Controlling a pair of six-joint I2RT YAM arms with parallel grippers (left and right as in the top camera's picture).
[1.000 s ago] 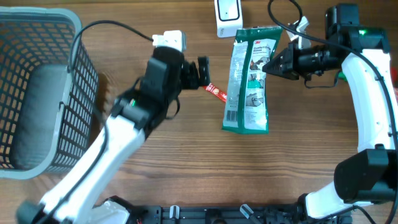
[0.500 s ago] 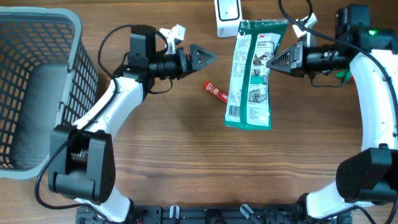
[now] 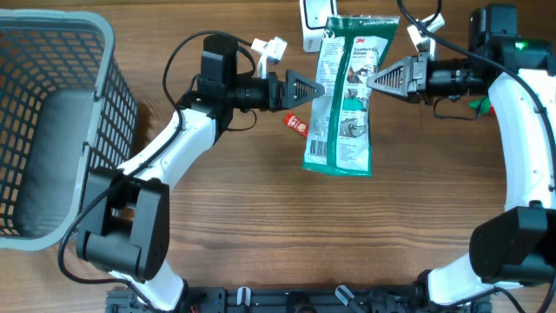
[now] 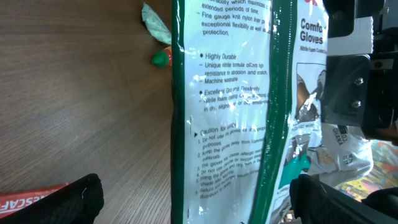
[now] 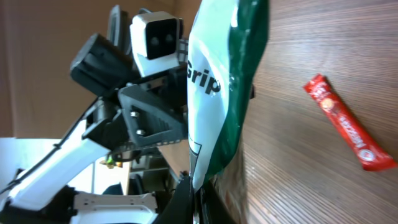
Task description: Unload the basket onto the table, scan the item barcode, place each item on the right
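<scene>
— Where was the 3M glove packet [image 3: 343, 96] in relation to the claws?

— It was pinched by its right edge, near the top, in the right gripper [image 3: 372, 80], whose jaws were clamped tight on it. It hung lifted off the wooden table [image 3: 261, 226], with its printed front turned up to the overhead camera. The left gripper [image 3: 320, 89] stood at the packet's left edge, straight across from the right one. Its jaws were spread as wide as they go and held nothing. From its wrist camera, the packet filled only the right part of the gap between its two fingers.

— Was it touching the packet?

— That could not be told.

— And compared with the earlier views?

— Half a second before, the left gripper had pointed at the packet from well to its left, and it had since come in to the edge. A second before, that arm had been higher and further left of the packet. The packet's lower end had swung leftward, so that its edge reached over the end of the red sachet [image 3: 296, 124] just to its left.
</scene>
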